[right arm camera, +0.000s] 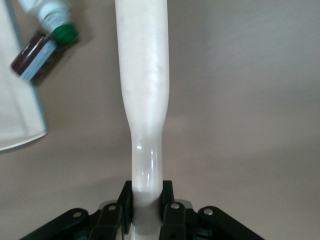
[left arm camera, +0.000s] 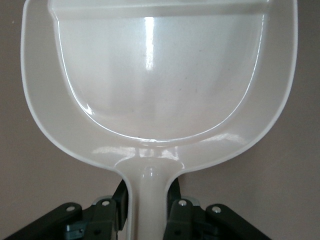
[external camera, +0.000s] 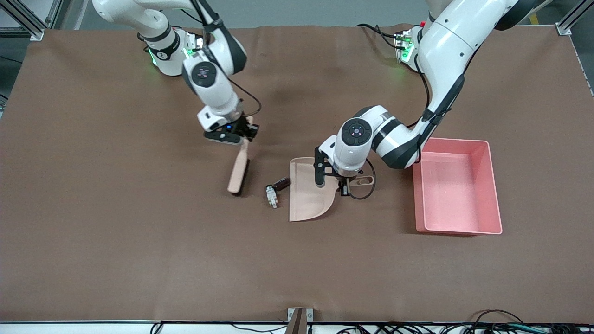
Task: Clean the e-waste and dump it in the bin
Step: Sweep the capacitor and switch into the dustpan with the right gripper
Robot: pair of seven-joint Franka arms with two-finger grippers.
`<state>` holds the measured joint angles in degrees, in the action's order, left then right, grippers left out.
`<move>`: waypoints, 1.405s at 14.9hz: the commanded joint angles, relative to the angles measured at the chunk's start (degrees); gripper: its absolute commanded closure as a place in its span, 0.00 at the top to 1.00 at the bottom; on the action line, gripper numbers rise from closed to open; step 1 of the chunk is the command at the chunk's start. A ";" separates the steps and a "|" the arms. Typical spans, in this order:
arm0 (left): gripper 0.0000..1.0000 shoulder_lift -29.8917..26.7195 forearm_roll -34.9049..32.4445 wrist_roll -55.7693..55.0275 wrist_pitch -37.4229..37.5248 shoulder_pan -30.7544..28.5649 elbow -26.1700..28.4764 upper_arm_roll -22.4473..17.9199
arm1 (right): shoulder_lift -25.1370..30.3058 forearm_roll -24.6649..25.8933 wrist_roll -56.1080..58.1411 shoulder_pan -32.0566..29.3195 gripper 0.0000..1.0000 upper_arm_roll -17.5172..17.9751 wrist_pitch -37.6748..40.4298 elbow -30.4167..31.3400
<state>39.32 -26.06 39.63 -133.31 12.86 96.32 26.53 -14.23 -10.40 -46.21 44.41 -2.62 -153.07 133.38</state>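
Two bits of e-waste lie on the brown mat: a dark stubby cylinder (external camera: 281, 183) (right arm camera: 35, 57) right at the dustpan's lip, and a whitish block (external camera: 272, 196) (right arm camera: 52, 15) beside it, slightly nearer the front camera. My left gripper (external camera: 344, 184) (left arm camera: 148, 195) is shut on the handle of the beige dustpan (external camera: 308, 197) (left arm camera: 160, 75), which rests flat and has nothing in it. My right gripper (external camera: 246, 134) (right arm camera: 146, 195) is shut on the handle of a beige brush (external camera: 239, 169) (right arm camera: 142, 90), whose head is down by the mat beside the e-waste, toward the right arm's end. The pink bin (external camera: 457, 185) holds nothing.
The bin stands beside the dustpan toward the left arm's end of the table, under the left arm's elbow. Brown mat (external camera: 139, 241) covers the whole table. Cables (external camera: 464, 327) run along the edge nearest the front camera.
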 commanded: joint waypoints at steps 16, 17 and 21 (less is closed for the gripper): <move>0.04 2.78 -1.10 -0.07 2.62 1.55 -4.13 -0.07 | -17.49 -0.76 -5.01 5.50 0.00 -0.72 11.73 -25.35; 0.04 2.78 -1.09 -0.07 2.62 1.46 -4.13 -0.07 | -18.19 -0.84 -6.07 6.55 0.00 -0.72 12.52 -26.75; 0.04 2.78 -1.09 -0.07 2.70 1.46 -4.13 -0.07 | -18.55 -1.02 -9.33 9.55 0.00 -0.63 15.41 -31.85</move>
<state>41.55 -27.01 39.58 -132.04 13.89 93.69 26.51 -31.89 -10.41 -54.29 52.75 -3.11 -140.25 105.28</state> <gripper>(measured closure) 0.656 0.736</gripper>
